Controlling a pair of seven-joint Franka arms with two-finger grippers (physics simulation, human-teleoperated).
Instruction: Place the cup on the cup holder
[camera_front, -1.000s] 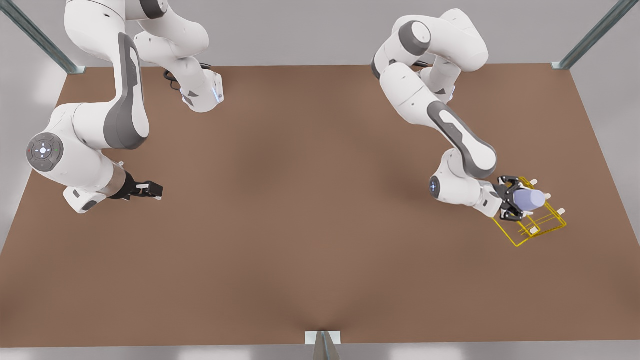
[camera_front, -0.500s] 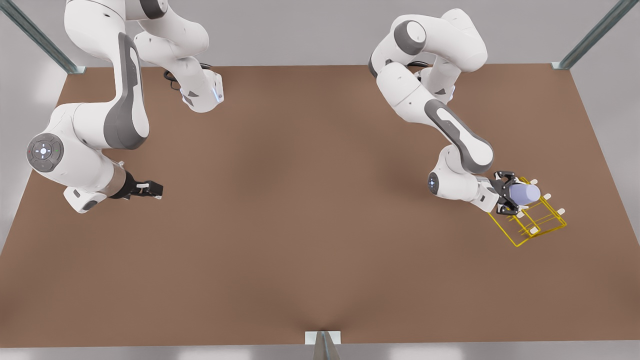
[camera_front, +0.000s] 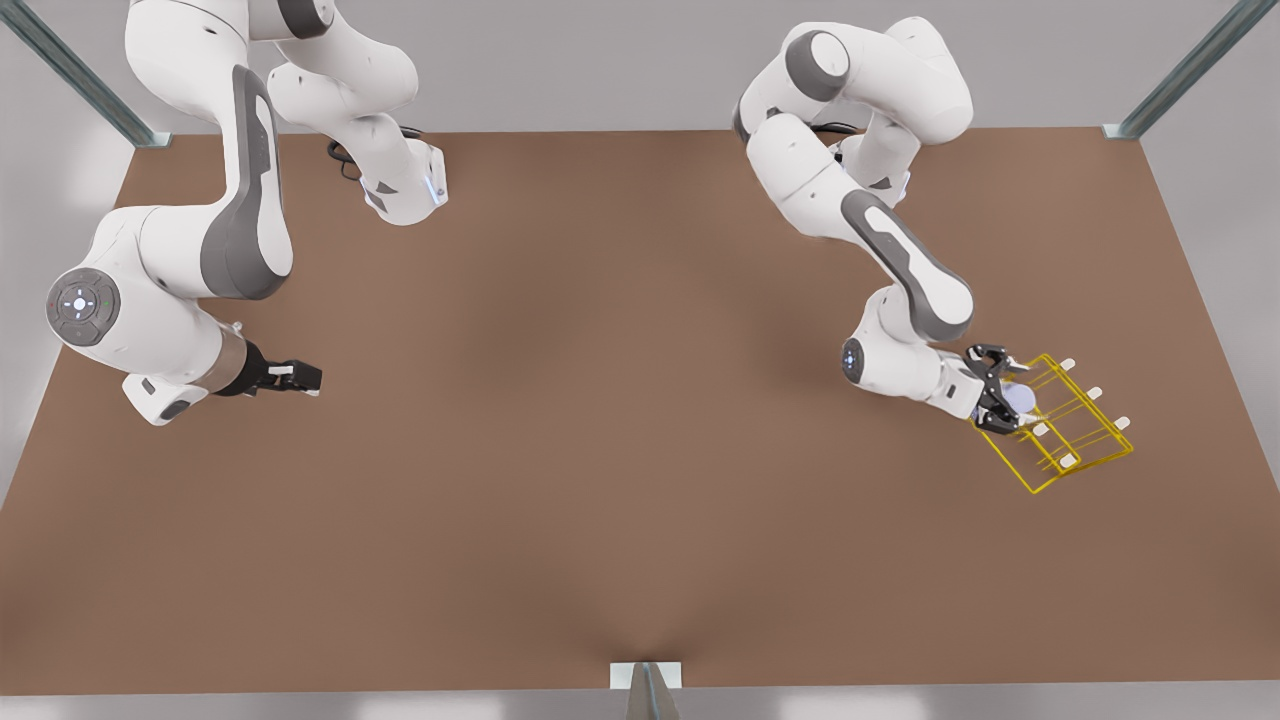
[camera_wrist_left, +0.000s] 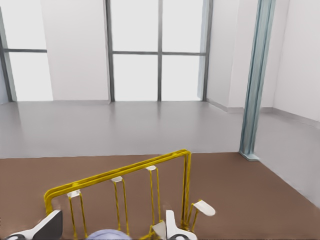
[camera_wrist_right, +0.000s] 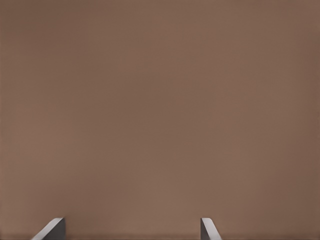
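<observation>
The left gripper (camera_front: 998, 402), on the arm at the front view's right, was positioned at the near corner of the yellow thin-wire rectangular cup holder (camera_front: 1085, 440). The small lavender-blue tapered cup (camera_front: 1017, 399) lay between its fingers, largely hidden by them in the front view. In the left wrist view the rounded top of the cup (camera_wrist_left: 107, 234) appeared between the two pale fingertips (camera_wrist_left: 171, 226), which stood apart on either side of it. Whether the pads pressed the cup wall or stood slightly clear could not be determined.

The deciding relation was cup to peg. The holder's white-tipped pegs (camera_wrist_left: 149, 168) stood directly beyond the cup along the gripper's pointing direction, with the yellow rail (camera_wrist_left: 120, 173) just behind them. The cup appeared to sit at the holder's gripper-side edge; whether it was seated on a peg could not be told.

The right gripper (camera_front: 296, 377), at the front view's left, waited well apart over the bare brown table (camera_front: 600, 400), its fingertips (camera_wrist_right: 207, 229) spread and holding nothing.
</observation>
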